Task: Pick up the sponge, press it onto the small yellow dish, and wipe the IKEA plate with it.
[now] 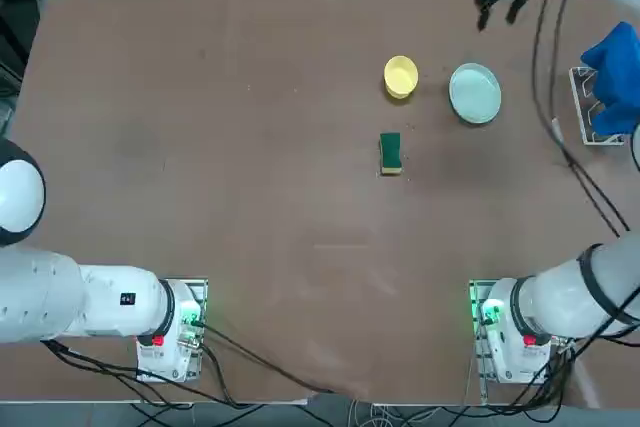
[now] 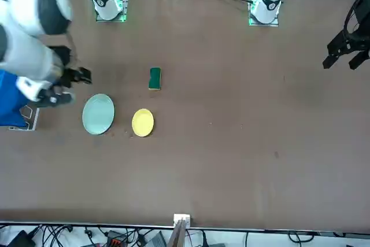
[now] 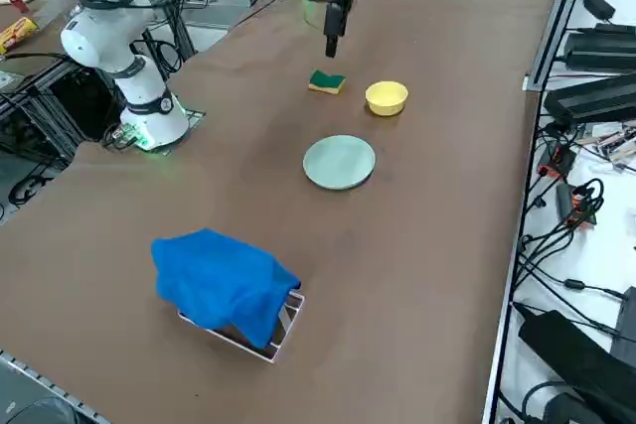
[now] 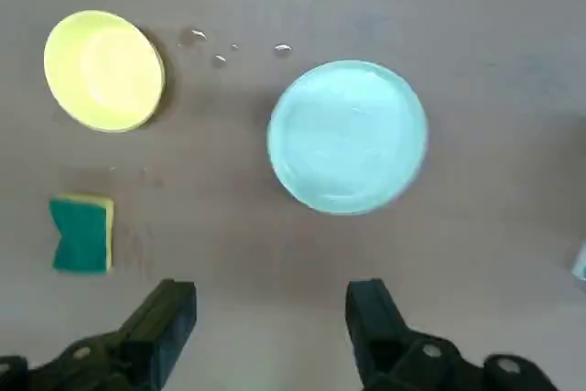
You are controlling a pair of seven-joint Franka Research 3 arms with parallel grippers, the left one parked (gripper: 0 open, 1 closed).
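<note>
The right tool (image 4: 271, 304) is held wide apart above the surface (image 1: 270, 227); the sponge (image 4: 82, 233) is left ungrasped.

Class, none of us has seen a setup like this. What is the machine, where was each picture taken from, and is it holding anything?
It is a pair of white robot arms at a brown table. One picture looks straight down; one faces the robot from across the table; one looks down diagonally from its right; one sits on the right wrist, looking past its two black fingers.

On the table lie a green-and-yellow sponge, a round yellow dish, a round pale green plate and a white rack with a blue cloth over it.

The right gripper is above the table, fingers apart, holding nothing.
</note>
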